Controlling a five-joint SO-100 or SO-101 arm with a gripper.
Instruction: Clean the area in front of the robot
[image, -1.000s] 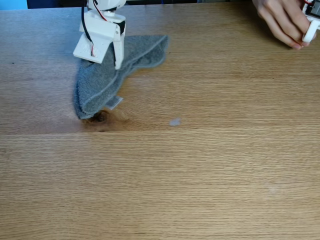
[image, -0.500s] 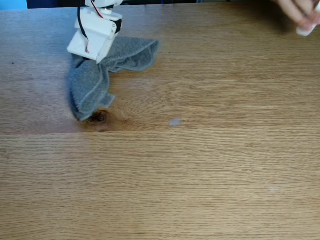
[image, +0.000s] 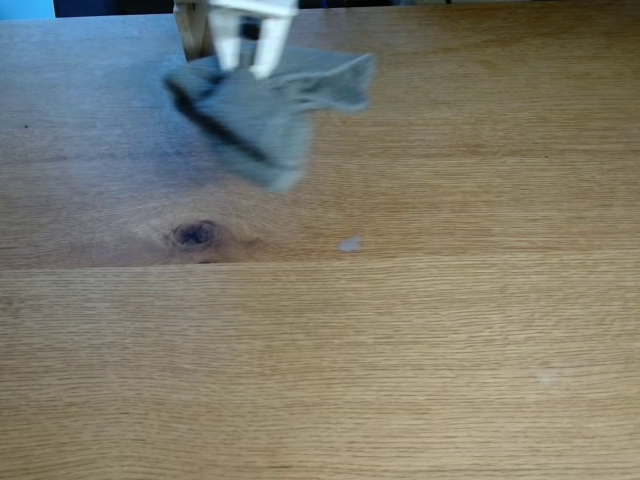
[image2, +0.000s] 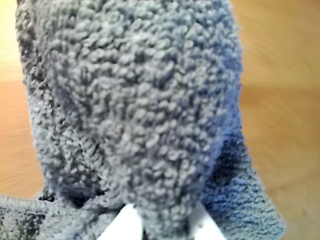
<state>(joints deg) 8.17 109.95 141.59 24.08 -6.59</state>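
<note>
In the fixed view my white gripper (image: 246, 50) hangs at the top edge, shut on a grey terry cloth (image: 265, 115). The cloth dangles, blurred, above the light-brown oak tabletop (image: 400, 330), with one corner flaring to the right. The dark knot (image: 195, 234) lies uncovered below and left of the cloth. A small pale spot (image: 349, 243) sits on the wood to the right of the knot. In the wrist view the cloth (image2: 135, 110) fills most of the picture, bunched between my gripper (image2: 165, 227), whose white fingertips (image2: 125, 225) show at the bottom edge.
A pale wooden post (image: 188, 28) stands just left of the gripper at the far edge. A fainter mark (image: 545, 377) shows on the planks at lower right. Blurred oak (image2: 280, 75) is seen beside the cloth in the wrist view.
The cloth has come up off the table and swung right with the gripper, uncovering the knot. The hand at the top right has left the view.
</note>
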